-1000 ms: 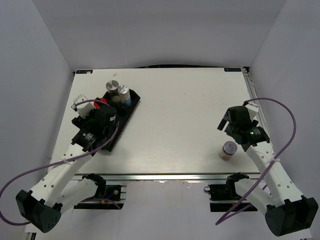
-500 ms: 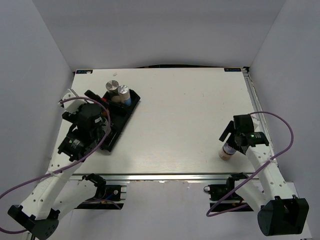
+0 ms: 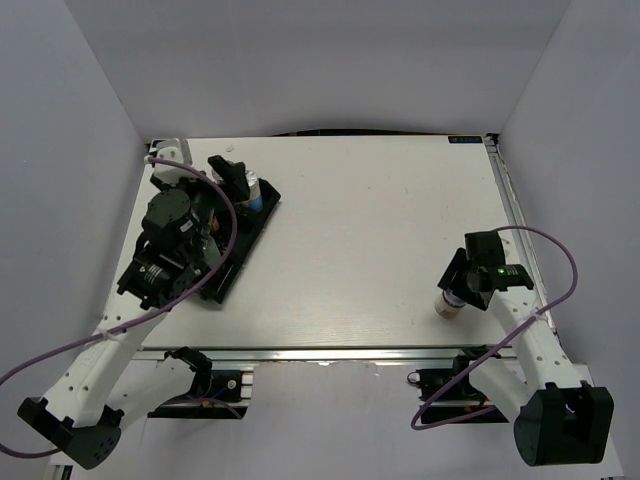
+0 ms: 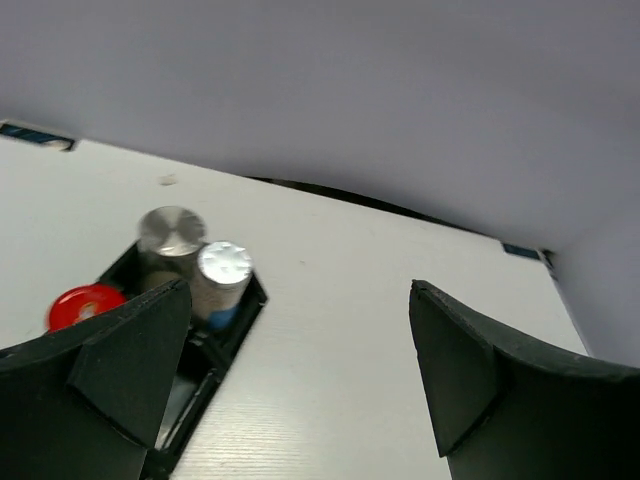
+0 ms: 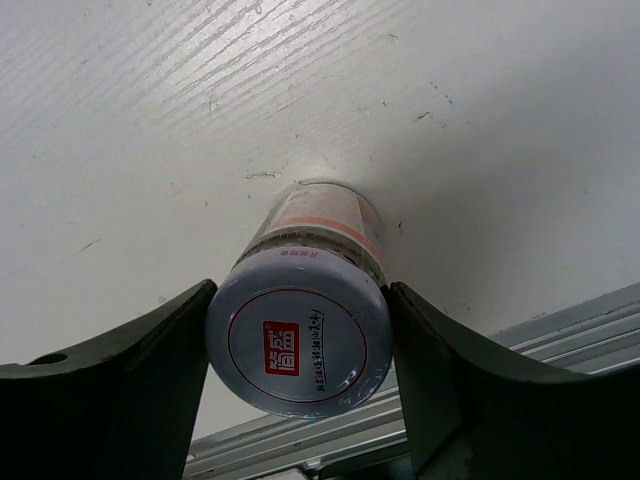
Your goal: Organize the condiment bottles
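Note:
A short silver-lidded jar [image 3: 446, 308] with a red logo on its lid [image 5: 298, 343] stands near the table's front right edge. My right gripper [image 3: 457, 292] is down over it; in the right wrist view, the right gripper [image 5: 300, 350] has both fingers pressed against the lid's sides. My left gripper [image 3: 232, 178] hovers over the far end of the black divided tray [image 3: 262, 216], and the left wrist view shows this gripper [image 4: 300, 380] open and empty. In that view two silver-lidded jars [image 4: 172, 230] [image 4: 224, 265] and a red-lidded jar [image 4: 85, 305] stand in the tray [image 4: 250, 300]. The gold-spouted bottles are hidden.
The left arm covers most of the tray in the top view. The metal rail of the table's front edge [image 5: 480, 400] lies just beyond the right-hand jar. White walls enclose the table on three sides.
My left gripper has swung from the tray's left side toward its far end. My right gripper has moved down and toward the table's front edge over the short jar and closed around it.

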### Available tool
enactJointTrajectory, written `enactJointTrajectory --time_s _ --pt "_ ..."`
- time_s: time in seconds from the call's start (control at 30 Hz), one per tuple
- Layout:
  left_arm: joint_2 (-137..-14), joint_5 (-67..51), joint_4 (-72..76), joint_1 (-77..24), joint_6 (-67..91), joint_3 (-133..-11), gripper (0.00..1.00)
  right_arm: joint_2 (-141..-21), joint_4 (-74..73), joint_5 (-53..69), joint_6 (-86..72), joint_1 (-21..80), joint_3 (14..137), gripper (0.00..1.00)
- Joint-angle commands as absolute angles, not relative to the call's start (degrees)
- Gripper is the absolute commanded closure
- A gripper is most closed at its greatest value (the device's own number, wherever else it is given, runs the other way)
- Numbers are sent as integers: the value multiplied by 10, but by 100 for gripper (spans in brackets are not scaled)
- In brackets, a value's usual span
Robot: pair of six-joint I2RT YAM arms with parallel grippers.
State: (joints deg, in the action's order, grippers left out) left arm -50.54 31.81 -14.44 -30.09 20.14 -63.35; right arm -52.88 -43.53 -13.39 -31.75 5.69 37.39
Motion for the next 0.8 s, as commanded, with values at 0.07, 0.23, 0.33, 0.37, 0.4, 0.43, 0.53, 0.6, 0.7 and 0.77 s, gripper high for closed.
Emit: enactJointTrajectory --time_s 0.07,0.23,0.33,0.37,0.4,0.43,0.53,0.6,0.7,0.77 --pt "-547 34 -75 -300 140 -650 2 -534 -412 -71 -258 55 408 83" --pt "-632 -258 -8 -310 86 -622 2 -542 -392 76 -178 76 457 84" --pt "-655 -326 45 -354 24 -582 2 -544 -388 97 -153 119 475 87" --pt "-662 -324 43 -389 -2 -561 2 -547 -390 95 -149 144 495 89" --pt "-670 -318 32 -407 -64 -554 2 -550 -392 94 -144 158 507 90" --pt "-679 -322 21 -422 -95 -550 2 -557 -395 110 -135 170 519 90" --pt "-720 -327 24 -453 -134 -539 2 -571 -402 153 -114 216 562 92" --pt "-749 -356 64 -454 -118 -529 2 -575 -402 170 -104 250 587 93" --pt "-793 -425 101 -457 -107 -532 2 -577 -387 224 -85 281 606 93" --pt "-809 -481 127 -464 -98 -531 2 -580 -384 251 -77 298 613 93"
